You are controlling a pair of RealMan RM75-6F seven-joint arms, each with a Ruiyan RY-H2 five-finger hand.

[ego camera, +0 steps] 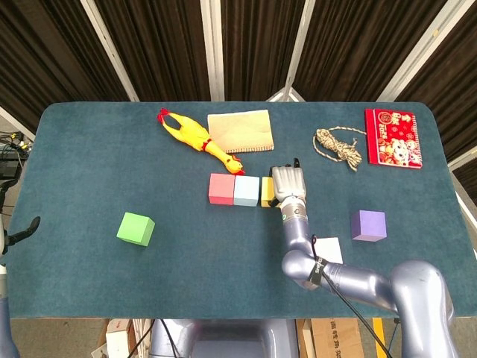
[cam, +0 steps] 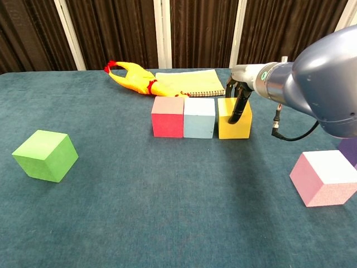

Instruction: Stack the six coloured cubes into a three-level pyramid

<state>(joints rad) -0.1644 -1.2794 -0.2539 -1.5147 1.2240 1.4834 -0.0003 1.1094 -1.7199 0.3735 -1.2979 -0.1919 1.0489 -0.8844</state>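
Note:
A red cube (ego camera: 221,189) (cam: 167,116) and a light blue cube (ego camera: 246,191) (cam: 199,117) stand side by side mid-table. Just right of them is the yellow cube (ego camera: 266,192) (cam: 231,127), with a narrow gap to the blue one. My right hand (ego camera: 288,185) (cam: 240,95) grips the yellow cube from above, dark fingers (cam: 239,109) down its front face. The green cube (ego camera: 136,228) (cam: 44,155) sits alone at the left. A pink cube (ego camera: 330,248) (cam: 323,177) and a purple cube (ego camera: 368,224) (cam: 350,151) lie at the right. Only a dark sliver of my left hand (ego camera: 24,230) shows at the table's left edge.
Along the back lie a rubber chicken (ego camera: 195,138), a tan notebook (ego camera: 240,131), a coil of rope (ego camera: 339,147) and a red packet (ego camera: 393,137). My right forearm (ego camera: 298,239) crosses the table's front, next to the pink cube.

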